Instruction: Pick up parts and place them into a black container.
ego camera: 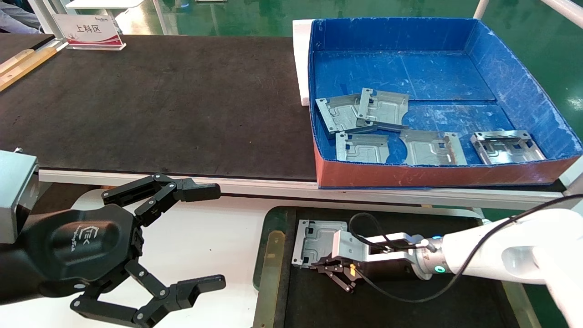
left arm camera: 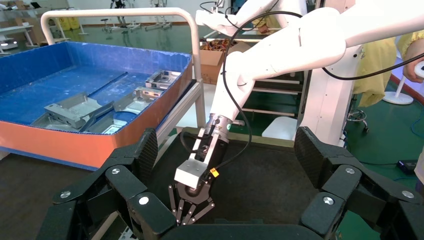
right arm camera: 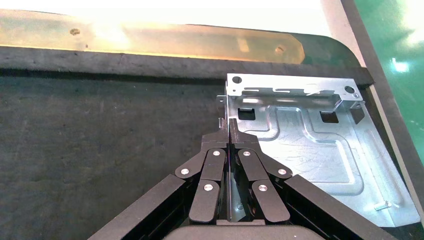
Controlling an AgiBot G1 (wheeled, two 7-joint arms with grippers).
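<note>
1. While one part lies at the far left corner of the black container, flat on the matte floor as far as the right wrist view shows, the right gripper has its fingers pressed together on that plate's near edge; I judge it still held, not yet let go.
2. Plate position: just beside the brass-coloured strip and the dark green rim; bent tab edge toward the strip; embossed channels and square cut-outs face up.
3. Progress, as a judgement: first plate delivered or nearly so; no other plate visible in the container; release and retreat still due.
4. Remaining stock: five parts in the blue box on the bench beyond; two overlapping toward the box's left, two flat by the reddish front wall, one toward the right with its tabs up; so most of the job is left.
5. Left gripper: held raised on the robot's left, over the white surface, claw spread wide, holding nothing; well apart from container and box.
6. Long dark belt left of the box carries no plates; a small sign stands at its far end.
</note>
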